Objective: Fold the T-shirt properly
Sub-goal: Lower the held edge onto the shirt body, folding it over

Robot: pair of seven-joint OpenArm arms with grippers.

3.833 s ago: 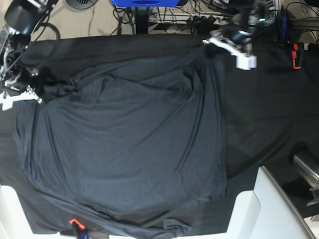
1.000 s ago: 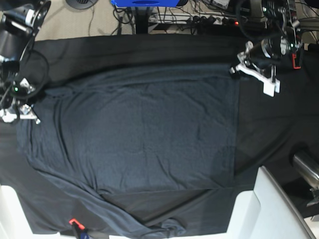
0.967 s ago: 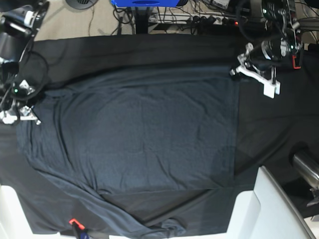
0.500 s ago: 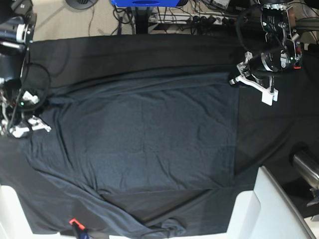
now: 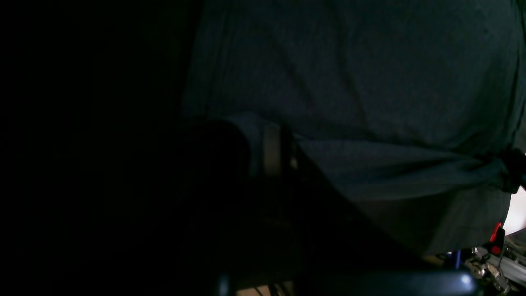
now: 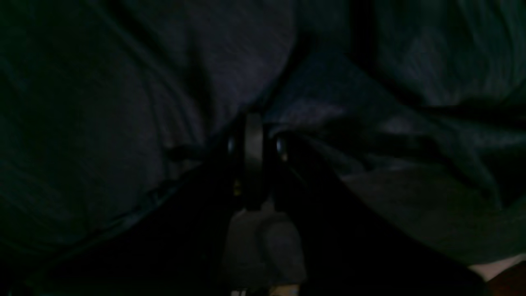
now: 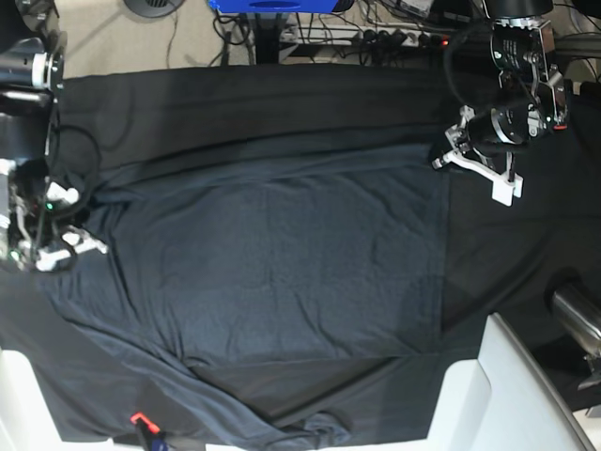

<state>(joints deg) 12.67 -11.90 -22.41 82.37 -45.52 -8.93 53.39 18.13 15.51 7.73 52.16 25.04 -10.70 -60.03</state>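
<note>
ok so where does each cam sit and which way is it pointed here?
Base: overhead, looking straight down on the T-shirt and table cloth; both arms show, left end effector at the view's right, right end effector at its left.
Left wrist: on the left arm, facing along its end effector across the shirt.
Right wrist: on the right arm, close on bunched fabric at its end effector.
Shared: all three see the T-shirt.

Right claw (image 6: 254,139) pinching T-shirt (image 6: 123,102) fold.
</note>
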